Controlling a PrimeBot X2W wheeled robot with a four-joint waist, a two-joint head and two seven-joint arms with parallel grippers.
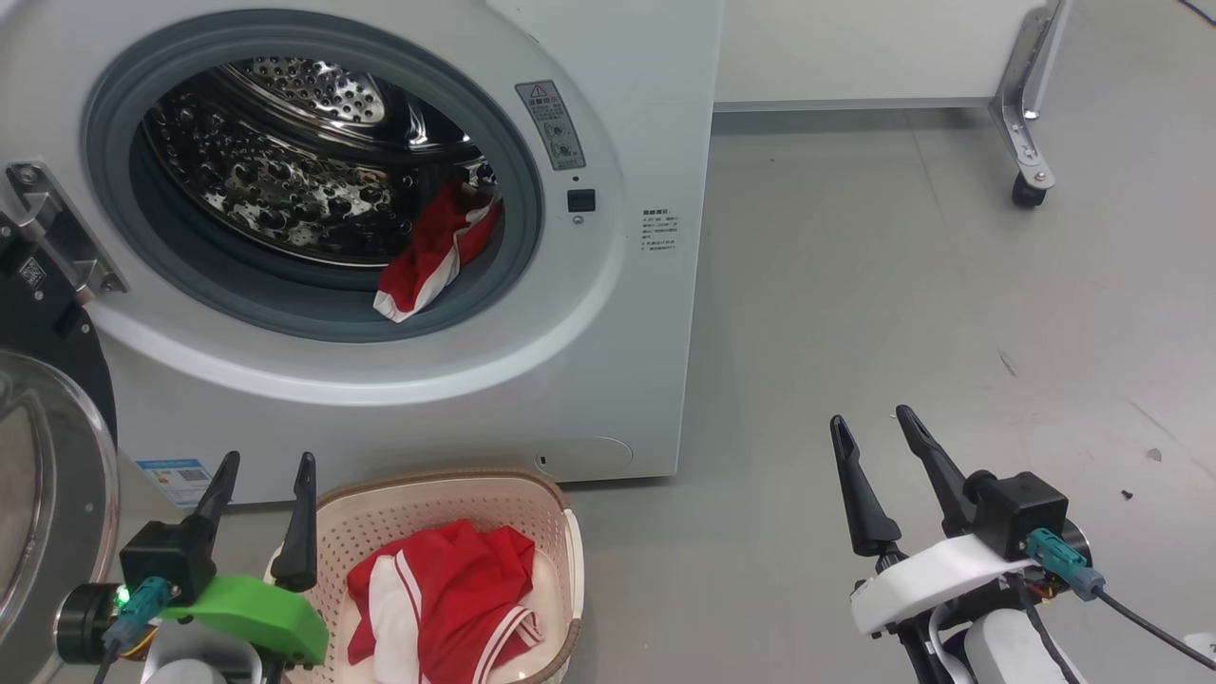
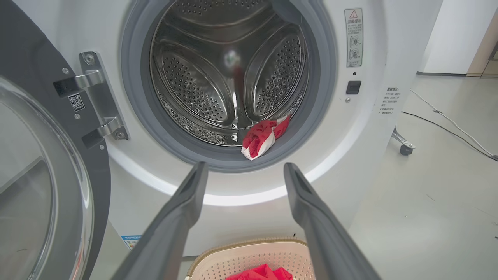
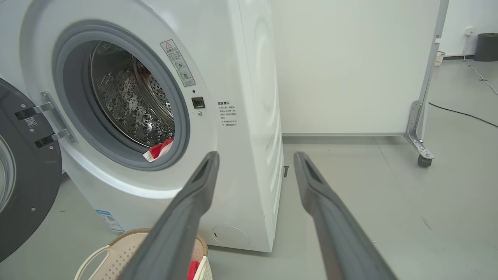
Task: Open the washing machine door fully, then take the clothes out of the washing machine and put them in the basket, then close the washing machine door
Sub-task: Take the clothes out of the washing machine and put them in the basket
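Floor (image 1: 855,285) first: smooth pale grey and matte, with a few dark specks and scuffs at three o'clock of our head view. It runs back to a white panel (image 1: 855,47) at one o'clock, which stands on a metal bracket with a caster (image 1: 1031,190). In our right wrist view a black cable (image 3: 463,113) lies on the floor past that panel, and a dark bin (image 3: 488,46) stands at two o'clock against a white wall.

The washer (image 1: 646,380) stands on this floor and takes up the ten-to-twelve o'clock part of our head view. Its door (image 1: 57,494) hangs wide open on the hinge (image 1: 57,228) at nine o'clock, with the glass bowl at the left edge. Inside the grey gasket (image 1: 285,318) we see the steel drum (image 1: 285,190). One red piece (image 1: 432,252) with white trim lies at the four o'clock side of the opening, draped from the drum onto the gasket lip.

The basket (image 1: 427,518) sits on the floor at six o'clock, just in front of the washer; we cannot tell whether the two touch. The clothes (image 1: 446,598) in it are red with white stripes, bunched low between its walls.

Our left gripper (image 1: 268,461) hovers at seven o'clock, near the basket's left rim, its fingers spread wide and holding nothing. Our right gripper (image 1: 871,418) hovers at five o'clock over the floor, well apart from basket and washer, likewise wide and holding nothing.
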